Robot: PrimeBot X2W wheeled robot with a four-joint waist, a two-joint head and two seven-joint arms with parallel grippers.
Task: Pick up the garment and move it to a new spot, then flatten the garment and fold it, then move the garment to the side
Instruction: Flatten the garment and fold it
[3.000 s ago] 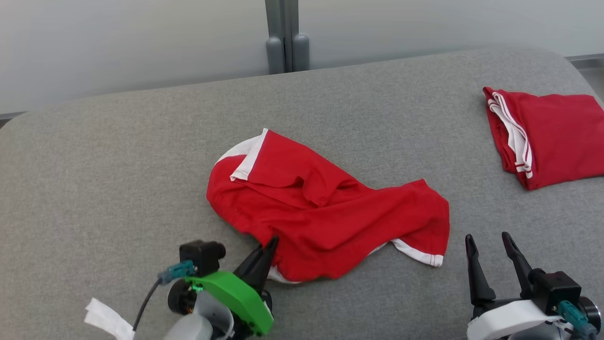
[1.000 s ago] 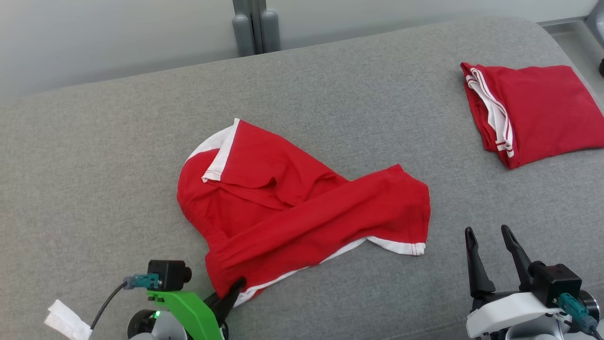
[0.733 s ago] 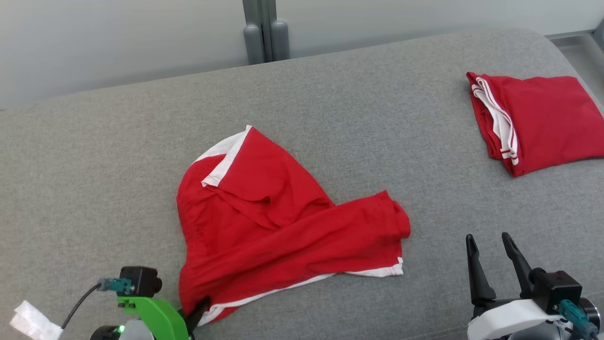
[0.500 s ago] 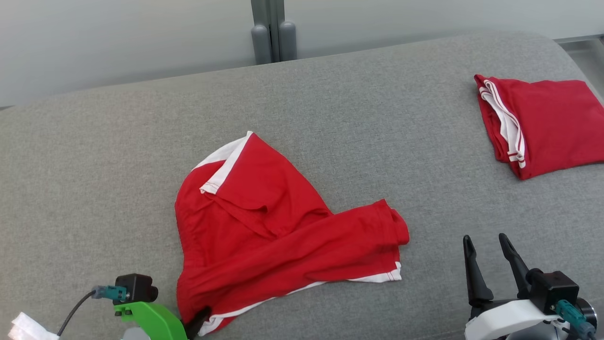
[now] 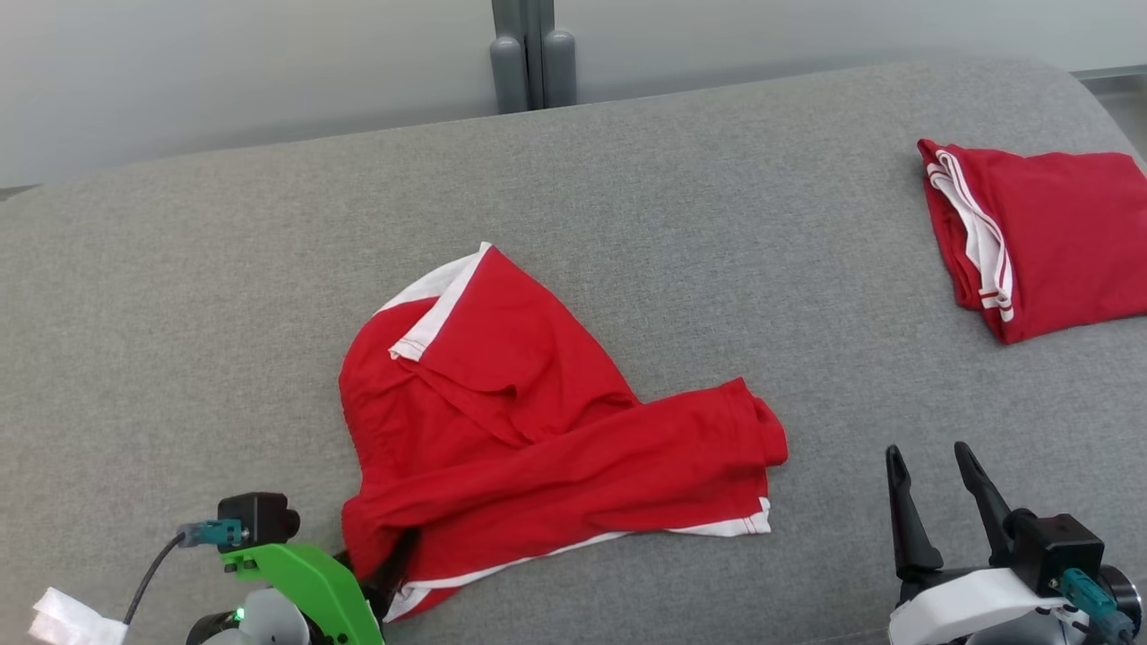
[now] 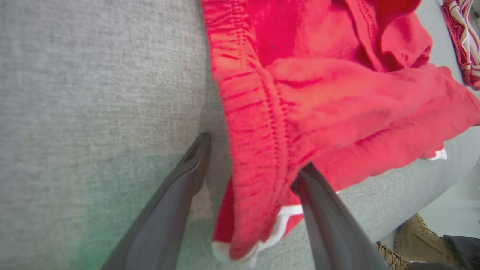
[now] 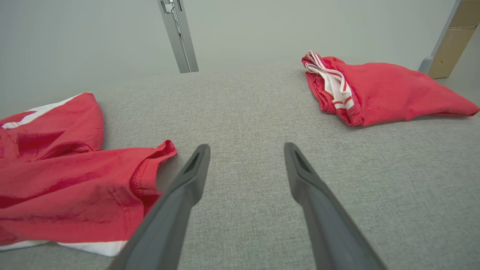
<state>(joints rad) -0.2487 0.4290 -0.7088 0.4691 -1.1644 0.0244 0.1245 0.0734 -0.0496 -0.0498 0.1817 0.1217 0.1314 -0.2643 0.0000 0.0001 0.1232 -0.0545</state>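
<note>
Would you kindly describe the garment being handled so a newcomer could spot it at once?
On the grey cushioned surface, look near the middle front, by the left gripper. The garment there is red with white trim and lies loose and rumpled, unlike the neatly folded red garment at the far right.

Left pincer (image 6: 255, 151) and right pincer (image 7: 246, 145), both agape.
</note>
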